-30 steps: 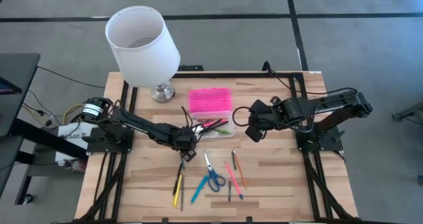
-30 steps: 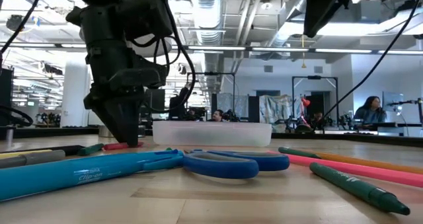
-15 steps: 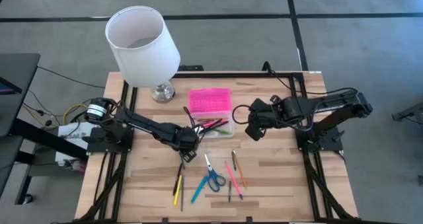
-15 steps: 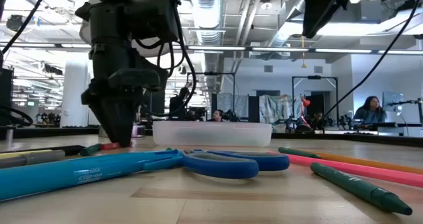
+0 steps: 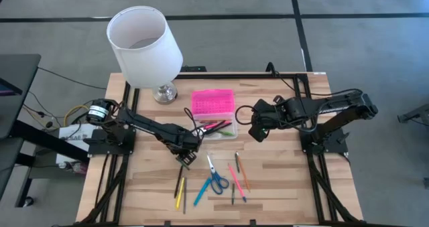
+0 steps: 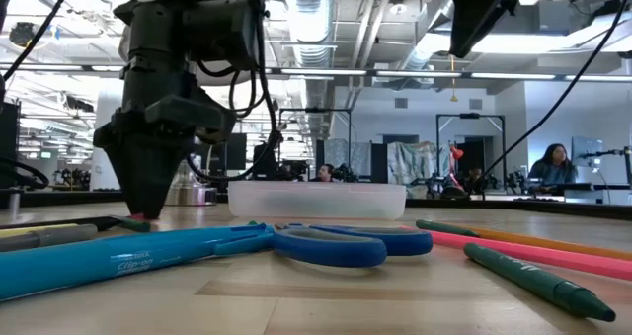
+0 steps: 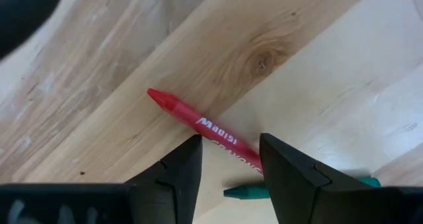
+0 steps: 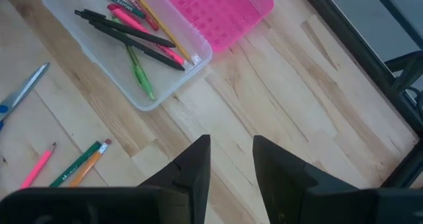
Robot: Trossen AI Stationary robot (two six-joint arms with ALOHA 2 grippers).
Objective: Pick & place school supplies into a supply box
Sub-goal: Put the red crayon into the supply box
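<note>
The supply box [image 5: 218, 128], a clear tray with its pink ribbed lid [image 5: 213, 102] swung open on the lamp side, sits near the table's middle, its long axis running across the table from one arm's side to the other. Inside the tray lie several pens [image 8: 132, 36] in dark, pink, green and yellow, lying at differing angles. The left gripper [image 5: 186, 156] stands low over the table, just beside the box's corner on the side away from the lamp. Its fingers [image 7: 178, 171] are parted, nothing between them, and they straddle a red crayon [image 7: 198, 123] lying flat on the wood. The crayon's pointed tip aims away from the gripper, its long axis slanting across the board grain. A green crayon [image 7: 248, 192] lies touching or nearly touching the red one's far end, partly hidden by the fingers. The right gripper [image 5: 258, 130] hovers above the table beside the box's short end, fingers apart and empty. Farther from the lamp than the box lie the loose supplies: blue-handled scissors [image 5: 215, 177] with blades pointing toward the box, a blue pen [image 5: 201, 193], a pink pen [image 5: 236, 180], an orange pencil [image 5: 242, 175], and yellow and dark pencils [image 5: 179, 190], mostly lengthwise toward the box. A white lamp [image 5: 144, 46] stands beyond the box's lid.
</note>
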